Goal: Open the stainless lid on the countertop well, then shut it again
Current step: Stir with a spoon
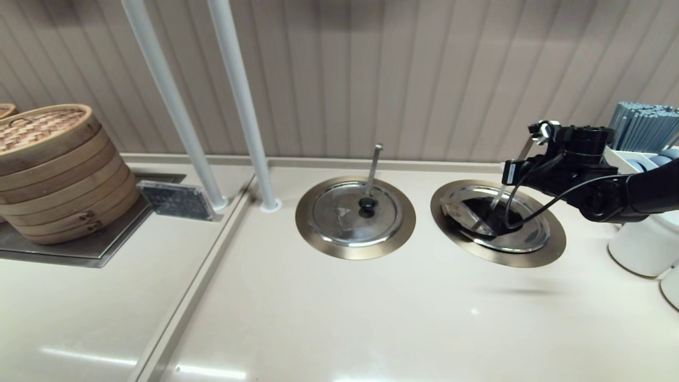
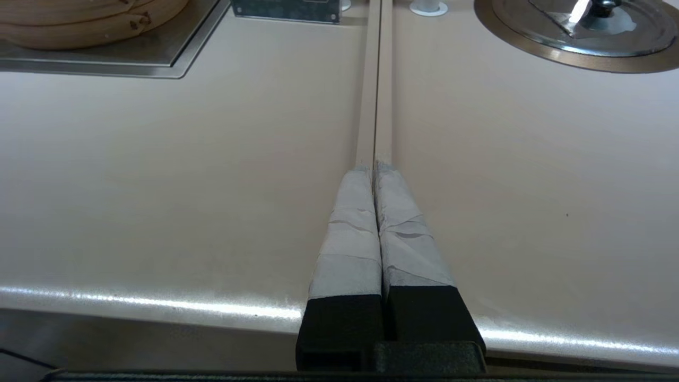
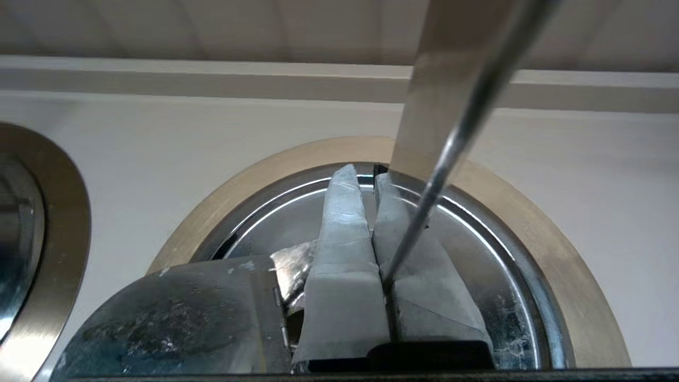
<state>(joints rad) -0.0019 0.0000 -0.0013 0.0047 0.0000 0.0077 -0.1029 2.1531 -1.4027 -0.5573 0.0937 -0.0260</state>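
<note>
The stainless lid (image 1: 530,233) (image 3: 504,276) lies in the right countertop well, inside its brass-coloured ring (image 1: 551,249) (image 3: 583,297). A dark wedge (image 1: 477,212) shows in the lid's middle. In the right wrist view a hinged steel flap (image 3: 175,318) stands raised beside my fingers. My right gripper (image 1: 510,174) (image 3: 366,178) hangs low over the lid, shut, its tips near the far rim. The slanted utensil handle (image 1: 499,197) (image 3: 451,143) runs down to the seam between the fingers. The lid's knob is hidden. My left gripper (image 2: 374,167) is shut, parked over the counter seam near the front edge.
The twin lid (image 1: 347,212) (image 2: 583,26) with a black knob and upright handle covers the left well. Stacked bamboo steamers (image 1: 53,170) stand far left, with two white poles (image 1: 241,106) behind. White containers (image 1: 642,244) and a rack of grey sticks (image 1: 644,124) crowd the right edge.
</note>
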